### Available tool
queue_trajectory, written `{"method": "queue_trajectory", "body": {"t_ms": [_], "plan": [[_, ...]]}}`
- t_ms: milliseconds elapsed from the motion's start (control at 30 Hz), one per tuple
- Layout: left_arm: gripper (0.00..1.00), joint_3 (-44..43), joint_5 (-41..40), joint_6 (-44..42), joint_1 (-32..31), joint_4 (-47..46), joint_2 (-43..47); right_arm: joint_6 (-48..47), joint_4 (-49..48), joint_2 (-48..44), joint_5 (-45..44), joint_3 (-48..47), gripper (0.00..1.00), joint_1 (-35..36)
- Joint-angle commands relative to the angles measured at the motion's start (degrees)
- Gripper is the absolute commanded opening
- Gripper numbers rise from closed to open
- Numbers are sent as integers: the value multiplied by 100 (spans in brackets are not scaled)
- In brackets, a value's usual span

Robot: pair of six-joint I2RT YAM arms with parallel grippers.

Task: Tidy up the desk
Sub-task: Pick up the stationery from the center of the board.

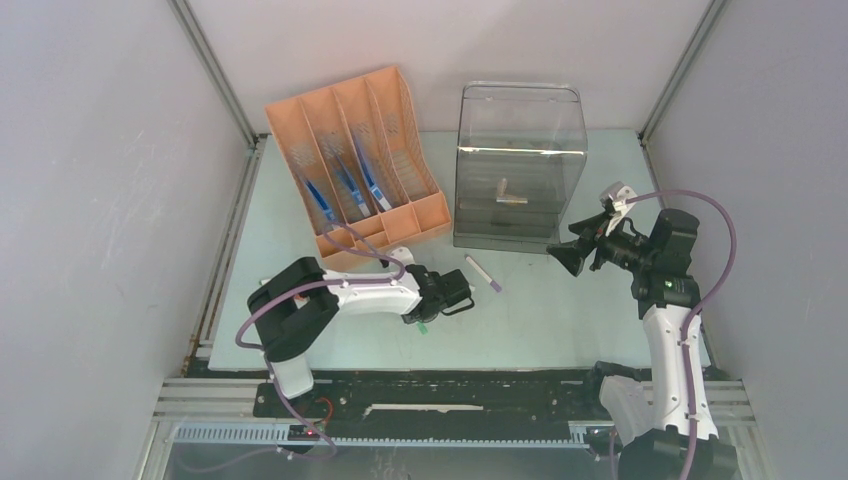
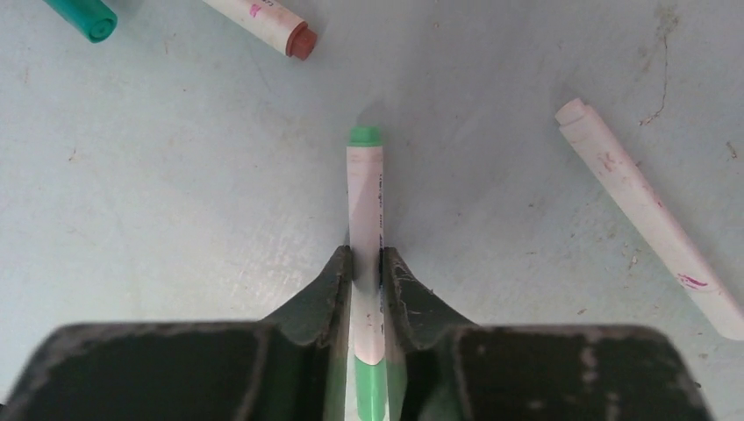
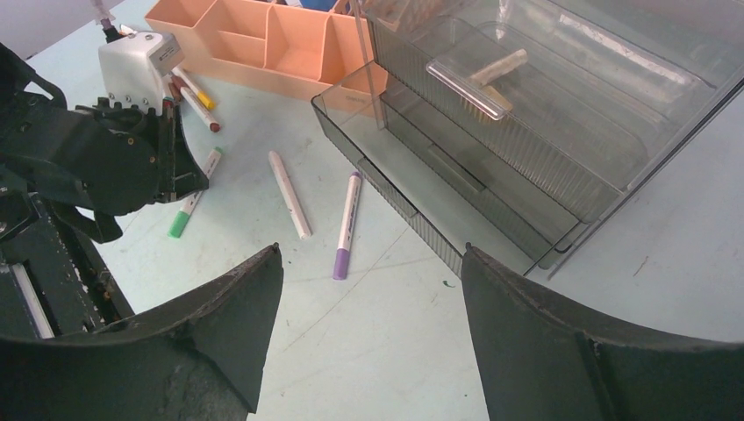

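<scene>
Item, nearest: my left gripper (image 2: 367,263), dark fingers pinching a white marker with green ends (image 2: 365,189) around its middle, the long barrel running out to 12 o'clock. It is not lifted yet.
Item: the desk (image 2: 175,219), a pale mint-green tabletop, lying under everything.
Item: plain white marker (image 2: 645,219), 2 o'clock, apart; brown-tipped white marker (image 2: 263,19), 11 o'clock.
Item: my right gripper (image 3: 370,254), fingers spread wide, empty; smoky clear plastic drawer box (image 3: 526,132) at its 1 o'clock.
Risks, as I judge: a mid-barrel hold may let the front droop or swivel; the smooth barrel may slip out; a swing toward 2 o'clock may set the plain marker rolling
</scene>
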State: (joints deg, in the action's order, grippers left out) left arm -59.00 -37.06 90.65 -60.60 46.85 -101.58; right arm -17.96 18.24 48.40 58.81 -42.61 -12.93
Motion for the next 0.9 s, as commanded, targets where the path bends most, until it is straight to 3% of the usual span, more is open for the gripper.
{"method": "queue_trajectory", "body": {"t_ms": [0,133,300,633,867], "plan": [[15,208,695,-93,118,132,-395,-132,-30,-88,32,-219,82,45],[0,283,795,-613,118,-355,-293,-135,-31,-87,33,-223,82,53],[0,321,624,-1117,82,-723,-48,-131,-27,-101,18,-221,82,54],[0,26,-478,-2289,-212,-953,355,-149,-24,-105,1,-220,82,88],[0,868,244,-3927,-216,-3191,1061,-167,-22,-142,-8,-221,82,89]]}}
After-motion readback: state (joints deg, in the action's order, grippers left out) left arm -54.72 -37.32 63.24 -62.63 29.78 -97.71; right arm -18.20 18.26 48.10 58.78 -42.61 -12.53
